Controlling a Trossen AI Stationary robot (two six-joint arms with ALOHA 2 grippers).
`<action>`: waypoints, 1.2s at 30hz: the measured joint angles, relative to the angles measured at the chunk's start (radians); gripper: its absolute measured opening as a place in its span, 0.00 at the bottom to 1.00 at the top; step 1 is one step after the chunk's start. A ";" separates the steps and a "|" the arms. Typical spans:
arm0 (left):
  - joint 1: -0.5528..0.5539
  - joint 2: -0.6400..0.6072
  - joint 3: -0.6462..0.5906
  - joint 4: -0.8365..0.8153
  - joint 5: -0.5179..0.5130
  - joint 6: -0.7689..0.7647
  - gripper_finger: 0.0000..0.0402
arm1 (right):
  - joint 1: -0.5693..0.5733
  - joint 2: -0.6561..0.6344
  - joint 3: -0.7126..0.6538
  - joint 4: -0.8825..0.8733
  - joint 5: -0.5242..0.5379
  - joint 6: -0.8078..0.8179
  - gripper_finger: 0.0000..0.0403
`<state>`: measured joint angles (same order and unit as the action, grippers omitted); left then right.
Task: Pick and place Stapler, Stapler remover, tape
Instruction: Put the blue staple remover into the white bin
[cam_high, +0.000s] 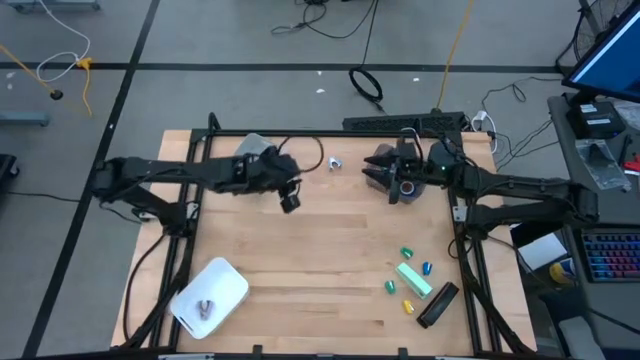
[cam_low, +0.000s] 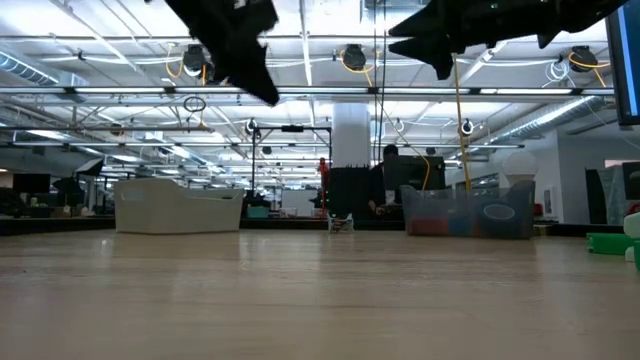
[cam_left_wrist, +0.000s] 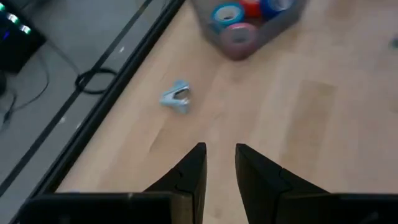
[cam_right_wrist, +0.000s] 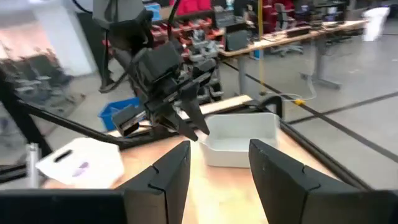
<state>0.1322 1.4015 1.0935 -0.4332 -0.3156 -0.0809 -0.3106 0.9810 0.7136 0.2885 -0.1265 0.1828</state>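
Left pincer (cam_left_wrist: 220, 163) parted, holding nothing — I'd ease it ahead, straddle the remover (cam_left_wrist: 177, 98) squarely, then clench; right pincer (cam_right_wrist: 219, 165) parted too.

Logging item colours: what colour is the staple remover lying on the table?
Pale blue; the staple remover shows best in the left wrist view.

Both arms reach in over the far half of the table, raised well above the top.

L arm comes from the left side, stretched toward the middle; left gripper (cam_high: 290, 201) angled down, fingers (cam_left_wrist: 189, 174) parted w/ a narrow gap, nothing between them.

R arm comes from the right side, elbow bent; right gripper (cam_high: 385, 178) points across toward the L arm, roughly level. Fingers (cam_right_wrist: 168, 174) apart w/ a wider gap, nothing held. The two grippers are near, not touching.
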 joint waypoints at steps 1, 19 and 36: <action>0.021 0.018 0.000 0.029 0.003 -0.010 0.22 | -0.012 -0.006 0.000 -0.019 -0.001 -0.013 0.39; 0.299 0.038 0.002 0.215 0.358 -0.073 0.22 | -0.179 0.235 0.092 -0.086 0.026 -0.011 0.39; 0.480 -0.157 0.001 0.172 0.562 -0.016 0.22 | -0.269 0.678 0.576 -0.553 0.017 -0.064 0.39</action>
<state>0.6121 1.2448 1.0943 -0.2611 0.2466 -0.0970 -0.5792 1.6585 1.2900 -0.2646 -0.1092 0.1192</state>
